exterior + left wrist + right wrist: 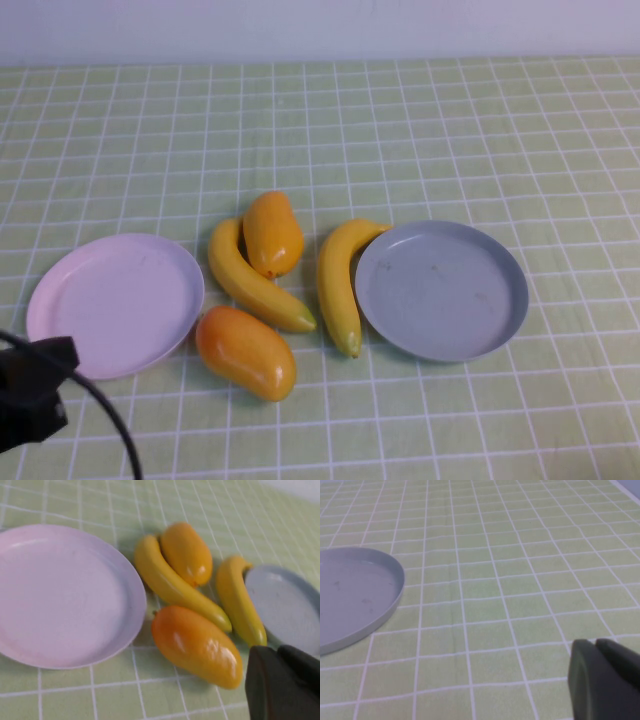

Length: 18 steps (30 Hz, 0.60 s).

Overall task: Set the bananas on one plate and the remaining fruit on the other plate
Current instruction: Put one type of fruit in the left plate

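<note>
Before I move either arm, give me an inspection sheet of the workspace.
Surface: green checked cloth, flat.
Job's things: pale pink round plate and grey-blue round plate, both bare; two curved yellow bananas and two plump orange-yellow mangoes lie on the cloth between them.
Clutter: nothing seen.
Grippers: left gripper near the pink plate, jaws shut, empty; right gripper over bare cloth, jaws shut, empty.
Cables: black cable by left arm.
Surroundings: pale wall.

A green checked tablecloth meets a white wall.

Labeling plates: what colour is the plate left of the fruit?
Pale pink plate, clearest in the high view.
</note>
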Motion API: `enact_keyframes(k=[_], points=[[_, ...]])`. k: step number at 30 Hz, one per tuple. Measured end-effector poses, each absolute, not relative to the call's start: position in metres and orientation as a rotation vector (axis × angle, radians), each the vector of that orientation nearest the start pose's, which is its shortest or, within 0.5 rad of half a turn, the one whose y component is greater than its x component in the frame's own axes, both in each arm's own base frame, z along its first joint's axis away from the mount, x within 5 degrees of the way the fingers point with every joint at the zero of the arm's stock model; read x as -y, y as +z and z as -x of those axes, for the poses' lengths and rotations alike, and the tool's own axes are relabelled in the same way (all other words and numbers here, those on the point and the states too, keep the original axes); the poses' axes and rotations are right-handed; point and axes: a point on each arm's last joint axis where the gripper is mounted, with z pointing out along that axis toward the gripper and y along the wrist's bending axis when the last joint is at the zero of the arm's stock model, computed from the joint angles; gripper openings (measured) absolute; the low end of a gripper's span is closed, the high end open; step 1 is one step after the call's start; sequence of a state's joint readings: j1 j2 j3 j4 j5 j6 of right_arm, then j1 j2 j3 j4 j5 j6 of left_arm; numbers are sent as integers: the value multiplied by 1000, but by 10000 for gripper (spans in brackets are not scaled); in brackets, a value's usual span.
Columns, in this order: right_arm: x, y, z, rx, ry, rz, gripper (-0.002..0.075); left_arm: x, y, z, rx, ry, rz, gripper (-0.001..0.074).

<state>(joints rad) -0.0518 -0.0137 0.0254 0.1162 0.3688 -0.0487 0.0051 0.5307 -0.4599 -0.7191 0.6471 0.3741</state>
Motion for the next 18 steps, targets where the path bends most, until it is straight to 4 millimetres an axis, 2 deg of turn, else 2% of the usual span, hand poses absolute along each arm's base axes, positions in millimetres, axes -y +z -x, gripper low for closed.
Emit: enact_keyframes(k=[4,9,13,18], points=[[-1,172,-53,-1860,44,-75,-15,44,305,-132,-2230,-543,-348,-2],[-1,172,-53,-1860,44,-75,-15,48,315,-170,-2274,-518,-678,-2],[-1,172,-53,-1860,44,-75,-15,61,313,-195,-2258,-495,-972,-2],[-1,172,-53,-1860,44,-75,-15,97,297,-213,-2207,-349,-1493,-2]])
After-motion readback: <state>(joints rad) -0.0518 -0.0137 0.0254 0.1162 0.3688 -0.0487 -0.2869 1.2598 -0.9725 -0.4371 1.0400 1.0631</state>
